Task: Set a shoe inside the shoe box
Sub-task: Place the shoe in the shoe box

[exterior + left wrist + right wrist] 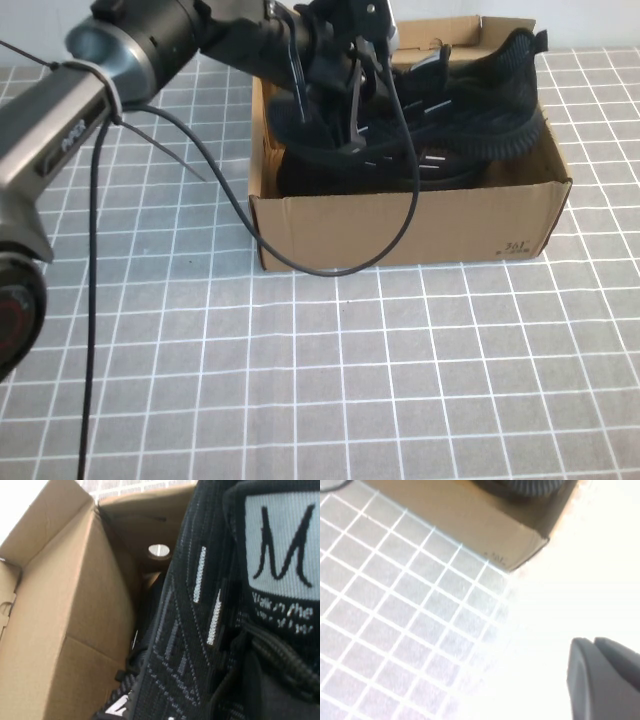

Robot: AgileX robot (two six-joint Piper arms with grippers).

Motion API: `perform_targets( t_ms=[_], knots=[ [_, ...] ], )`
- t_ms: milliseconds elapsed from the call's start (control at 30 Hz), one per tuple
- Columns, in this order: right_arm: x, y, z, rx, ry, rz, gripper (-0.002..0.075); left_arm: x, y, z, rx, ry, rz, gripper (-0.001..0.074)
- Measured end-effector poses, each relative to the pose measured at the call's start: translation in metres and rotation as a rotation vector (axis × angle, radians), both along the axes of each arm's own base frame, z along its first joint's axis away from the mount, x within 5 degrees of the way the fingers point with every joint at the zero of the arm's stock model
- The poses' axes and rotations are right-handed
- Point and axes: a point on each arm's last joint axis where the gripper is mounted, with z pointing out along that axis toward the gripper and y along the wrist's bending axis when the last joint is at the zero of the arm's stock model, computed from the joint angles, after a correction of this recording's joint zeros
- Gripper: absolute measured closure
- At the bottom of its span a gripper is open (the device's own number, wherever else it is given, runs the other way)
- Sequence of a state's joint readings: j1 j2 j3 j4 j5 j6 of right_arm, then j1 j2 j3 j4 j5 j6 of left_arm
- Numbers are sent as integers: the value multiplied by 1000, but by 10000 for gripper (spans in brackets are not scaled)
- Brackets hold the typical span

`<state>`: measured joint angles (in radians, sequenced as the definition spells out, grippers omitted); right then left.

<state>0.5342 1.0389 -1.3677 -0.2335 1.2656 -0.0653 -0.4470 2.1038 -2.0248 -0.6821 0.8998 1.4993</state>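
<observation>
A brown corrugated cardboard shoe box (400, 225) is seen standing on a grey surface ruled with white grid lines (300, 380), its flap lid folded back at the far side and a small dark print carried near one front corner. Two black knit mesh sneakers are contained in the box. One black knit lace-up shoe with short white dashes on its side (500, 85) is propped high at the right end, tilted, with its heel raised above the box rim. The twin black sneaker (330, 170) is laid lower in the box, along the front wall. The left arm is reached in from the left over the open box, and the left claw (355, 100) is lowered among the shoes, its fingers pressed together on the black knit of the shoe. In the left wrist view, the knit side of the shoe (200, 630) with its white dashes is shown very close, a white tongue label (282, 545) with dark lettering is seen beside it, and a round hole (159, 550) is seen in the box's inner wall. The right claw (605, 677) is held off the box's front corner, above the gridded surface, its fingers pressed together with nothing between them.
</observation>
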Motion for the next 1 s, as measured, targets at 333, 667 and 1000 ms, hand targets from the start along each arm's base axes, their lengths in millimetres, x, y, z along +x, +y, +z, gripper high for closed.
perform_targets(
  t_ms=[333, 667, 1000],
  knots=[
    [-28, -17, -15, 18, 2, -19, 742, 15, -4, -22, 6, -24, 33, 713],
    [-30, -18, -15, 26, -6, -21, 742, 18, -7, -42, 28, 29, 14, 713],
    [-30, -18, -16, 27, -5, -22, 742, 22, -11, -58, 13, 74, 17, 714]
  ],
)
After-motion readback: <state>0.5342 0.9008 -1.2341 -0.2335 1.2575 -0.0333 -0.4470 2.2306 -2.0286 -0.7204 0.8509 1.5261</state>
